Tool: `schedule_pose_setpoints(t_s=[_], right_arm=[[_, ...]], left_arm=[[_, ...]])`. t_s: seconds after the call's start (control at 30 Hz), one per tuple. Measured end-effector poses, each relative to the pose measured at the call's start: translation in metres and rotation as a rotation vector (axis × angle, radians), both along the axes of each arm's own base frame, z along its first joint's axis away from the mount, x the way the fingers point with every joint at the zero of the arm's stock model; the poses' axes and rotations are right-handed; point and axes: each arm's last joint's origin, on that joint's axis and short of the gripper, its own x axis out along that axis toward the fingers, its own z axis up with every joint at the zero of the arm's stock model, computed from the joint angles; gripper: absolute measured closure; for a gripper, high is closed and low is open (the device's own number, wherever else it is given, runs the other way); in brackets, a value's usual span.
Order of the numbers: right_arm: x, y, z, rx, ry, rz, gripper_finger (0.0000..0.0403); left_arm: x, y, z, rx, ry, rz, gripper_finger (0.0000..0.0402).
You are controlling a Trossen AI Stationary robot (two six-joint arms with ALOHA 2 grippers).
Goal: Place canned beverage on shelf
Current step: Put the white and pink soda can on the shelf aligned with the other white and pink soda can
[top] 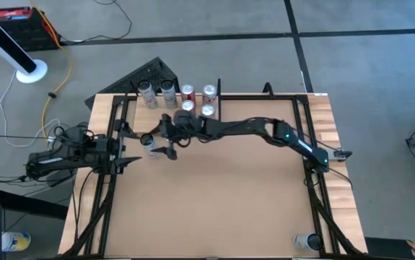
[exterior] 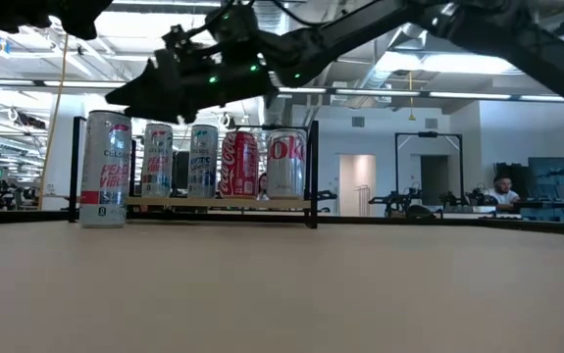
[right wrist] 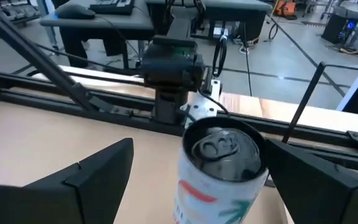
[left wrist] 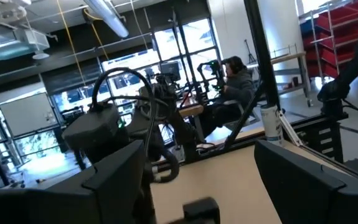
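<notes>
A tall silver can with red lettering [exterior: 105,169] stands upright on the tabletop, left of the shelf; it also shows in the high view [top: 148,141]. My right gripper [right wrist: 198,148] is open just above it, one finger on either side of the can's top [right wrist: 222,148], touching nothing. The shelf [exterior: 218,203], a pale board with a black upright end [exterior: 313,175], stands at the far edge and carries several upright cans [top: 188,92]. My left gripper [top: 131,162] is open and empty at the table's left side.
Another can [top: 308,242] stands at the table's near right corner. Black frame rails [top: 315,195] run along the table's left and right sides. A dark slanted rack [top: 146,72] lies beyond the far edge. People sit in the room behind [exterior: 502,191].
</notes>
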Motion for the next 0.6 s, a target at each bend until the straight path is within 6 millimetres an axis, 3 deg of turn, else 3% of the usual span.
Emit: schedule_pose_setpoints(t_s=[0.2,0.6], right_arm=[[0.012,-0.003,-0.006,-0.013,-0.023,-0.003,0.0019],[0.010,-0.019,-0.007,-0.028,-0.022,-0.018,0.0019]], left_arm=[[0.000,0.000,0.001,0.040,-0.013,0.016,0.0111],[0.004,0.004,-0.008,0.088,0.024,0.143,0.0111]])
